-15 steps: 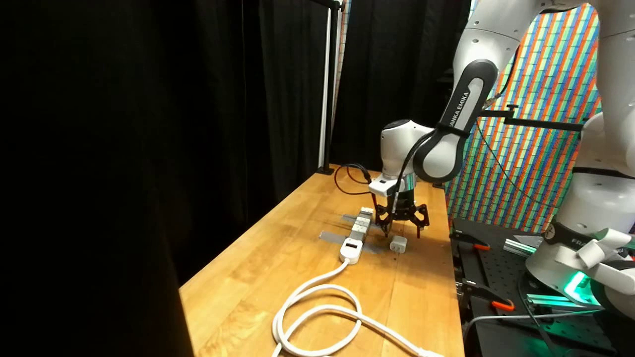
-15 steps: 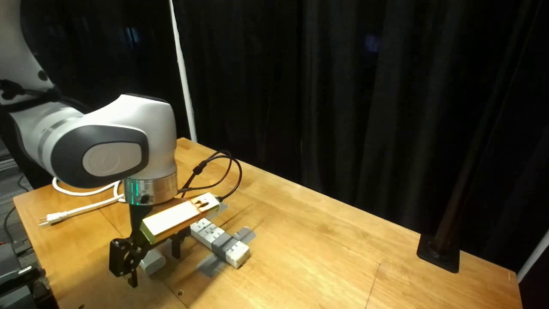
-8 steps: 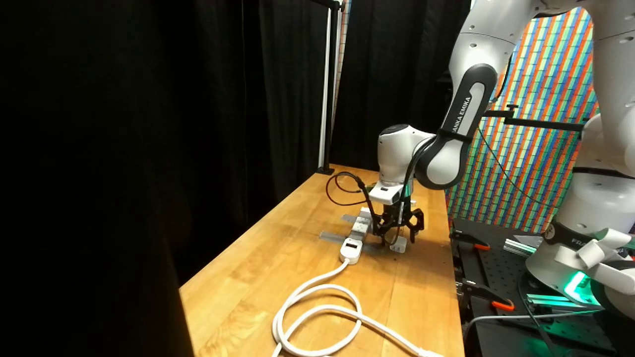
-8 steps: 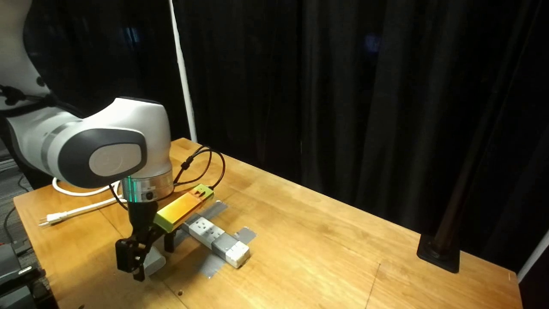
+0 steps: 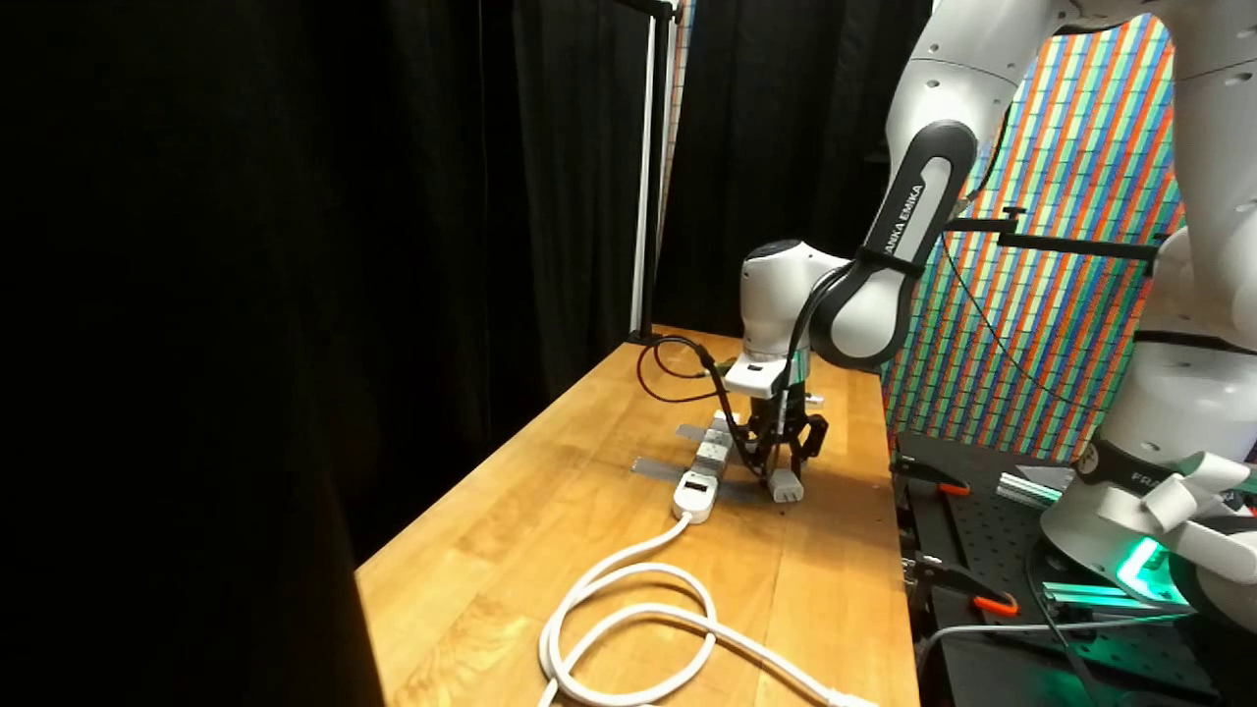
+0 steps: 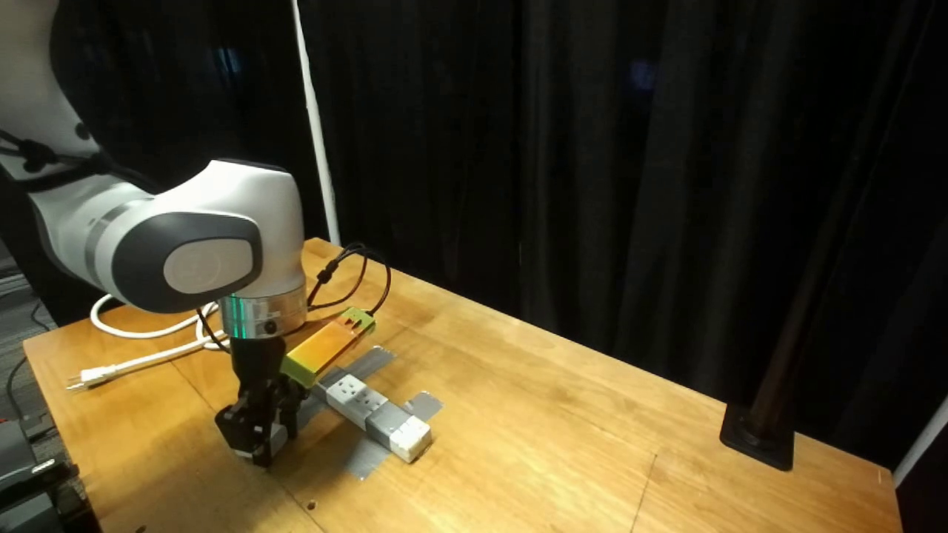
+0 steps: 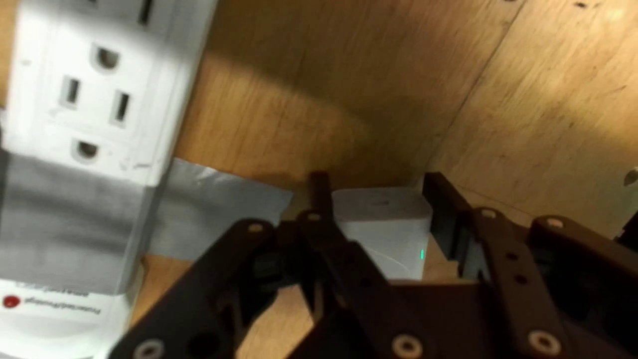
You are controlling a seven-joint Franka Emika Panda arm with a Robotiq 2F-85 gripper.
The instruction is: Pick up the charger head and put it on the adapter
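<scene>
the charger head (image 7: 386, 244) is being held beside the adapter (image 7: 94, 117), apart from it; the gripper (image 7: 376, 182) is clasping it from both sides. grey tape (image 7: 219, 204) is crossing the adapter, whose white cable (image 5: 550, 643) is looping over the table (image 5: 491, 589).

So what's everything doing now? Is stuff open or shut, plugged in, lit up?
Gripper: looks shut on the charger head.
Charger head: not plugged in; can't tell if it's lifted.
Adapter: taped to the table, nothing in the sockets that show.
Grey tape: stuck across the adapter.
White cable: looped on the table.
Cable's plug: lying loose, not plugged in.
Base light: glowing green.
</scene>
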